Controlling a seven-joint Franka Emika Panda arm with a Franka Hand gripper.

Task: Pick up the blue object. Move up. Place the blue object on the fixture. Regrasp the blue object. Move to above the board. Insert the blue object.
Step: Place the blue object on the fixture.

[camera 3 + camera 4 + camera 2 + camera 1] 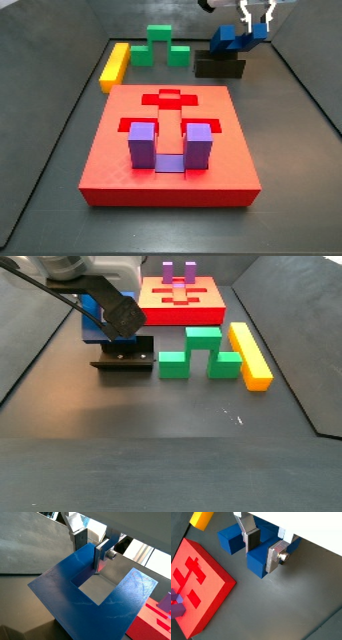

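Toward the far right corner of the dark desk, as a side view shows it, you have the two-finger gripper [255, 27] down on the dark navy-blue plastic U-shaped block [233, 40], which is held tilted just above the small black angular fixture [221, 66]. Look at a wrist view and you will see the flat silver fingers [273, 558] set at a narrow spread, one plate pressed flat against the outside of a blue prong and the other plate standing inside the square gap, so the gripper [262, 548] is clamped across that single prong. From a closer wrist view the blue block [93, 597] fills most of the picture, its square gap open beneath the gripper [91, 546]. Seen from a side view on the opposite side, the blue block [110, 314] hangs just above the fixture [123, 359] with the gripper [94, 286] above it, partly hidden by the arm. Your large thick red rectangular board [170, 145] lies in the middle of the desk, well apart from the fixture, and a lighter purple U-shaped block [167, 145] stands upright in its near end. Near the far edge you also have a green stepped block [163, 46] and, just beside it, a long yellow bar [115, 64].
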